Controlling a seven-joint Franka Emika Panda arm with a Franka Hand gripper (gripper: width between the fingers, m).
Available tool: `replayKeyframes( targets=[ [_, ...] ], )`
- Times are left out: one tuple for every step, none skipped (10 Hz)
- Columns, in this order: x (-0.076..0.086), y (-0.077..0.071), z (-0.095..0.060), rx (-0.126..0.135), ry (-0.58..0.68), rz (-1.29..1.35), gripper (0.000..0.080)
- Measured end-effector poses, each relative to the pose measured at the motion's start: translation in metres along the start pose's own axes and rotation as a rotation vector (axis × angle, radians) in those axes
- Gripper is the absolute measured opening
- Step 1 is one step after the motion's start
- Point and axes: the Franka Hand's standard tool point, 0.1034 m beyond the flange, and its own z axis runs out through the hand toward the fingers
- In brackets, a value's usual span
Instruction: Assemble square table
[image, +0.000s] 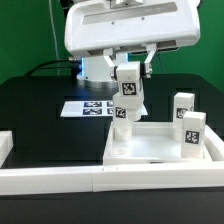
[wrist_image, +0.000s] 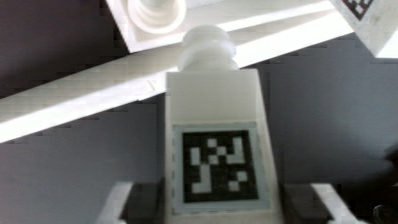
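White plastic makes up the square panel (image: 150, 142), which lies flat on the black worktop (image: 30, 100) with its raised rim up, towards the exterior view's right and close against the long white border bar (image: 110, 180) that runs along the front. At the panel's back corner on the exterior view's left, one short white leg (image: 126, 95) stands upright, carrying a black-and-white tag on its face, and a second tag (image: 121, 113) shows just above it, on another leg held in the air.

The hand (image: 128, 80) has hold of this other leg: its fingers are partly closed on the two sides of the leg. In the wrist view the leg (wrist_image: 214, 130) fills the middle of the picture, tag facing the camera, with a finger (wrist_image: 118, 205) at each lower edge touching it, and its rounded peg end pointing at the panel, where a round corner socket (wrist_image: 157, 18) shows near the peg. The peg has not entered any socket.

Two further legs stand upright on the exterior view's right: one (image: 181, 106) at the panel's back corner, one (image: 192, 132) at the panel's right edge. The marker board (image: 88, 107) lies flat on the worktop behind the panel, to the exterior view's left of the held leg.
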Motion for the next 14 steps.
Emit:
replayKeyframes(
  targets=[
    [0.000, 0.000, 0.000, 0.000, 0.000, 0.000, 0.0289],
    [-0.001, 0.001, 0.001, -0.012, 0.015, -0.005, 0.0289],
    [-0.010, 0.007, 0.011, -0.064, 0.069, -0.036, 0.0289],
    [-0.021, 0.014, 0.027, -0.096, 0.070, -0.055, 0.0289],
    [-0.027, 0.019, 0.039, -0.110, 0.058, -0.060, 0.0289],
    [-0.026, 0.019, 0.043, -0.115, 0.064, -0.064, 0.0289],
    [-0.025, 0.016, 0.043, -0.103, 0.048, -0.058, 0.0289],
    [-0.024, 0.014, 0.041, -0.096, 0.043, -0.053, 0.0289],
    [-0.020, 0.013, 0.038, -0.093, 0.049, -0.052, 0.0289],
    [-0.020, 0.011, 0.039, -0.091, 0.051, -0.052, 0.0290],
    [-0.024, 0.009, 0.041, -0.090, 0.046, -0.056, 0.0290],
    [-0.026, 0.009, 0.042, -0.091, 0.042, -0.058, 0.0290],
    [-0.026, 0.009, 0.042, -0.091, 0.042, -0.059, 0.0290],
    [-0.026, 0.008, 0.042, -0.091, 0.042, -0.059, 0.0290]
  ],
)
